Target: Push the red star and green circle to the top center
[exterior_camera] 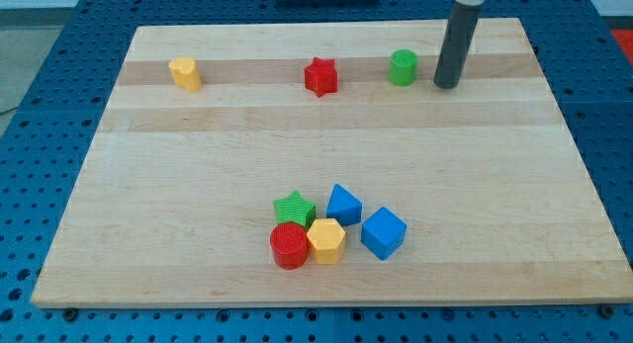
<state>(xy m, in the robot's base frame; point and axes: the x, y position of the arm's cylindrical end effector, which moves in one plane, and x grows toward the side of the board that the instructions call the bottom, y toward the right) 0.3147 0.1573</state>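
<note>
The red star (320,76) sits near the view's top centre of the wooden board (198,185). The green circle (403,67) stands to its right, with a gap between them. My tip (446,85) rests on the board just to the right of the green circle, a small gap apart from it. The dark rod rises from the tip toward the view's top edge.
A yellow block (185,73) sits at the top left. Near the bottom centre lies a cluster: a green star (294,208), a red circle (290,245), a yellow hexagon (326,240), a blue block (343,204) and a blue cube (384,232).
</note>
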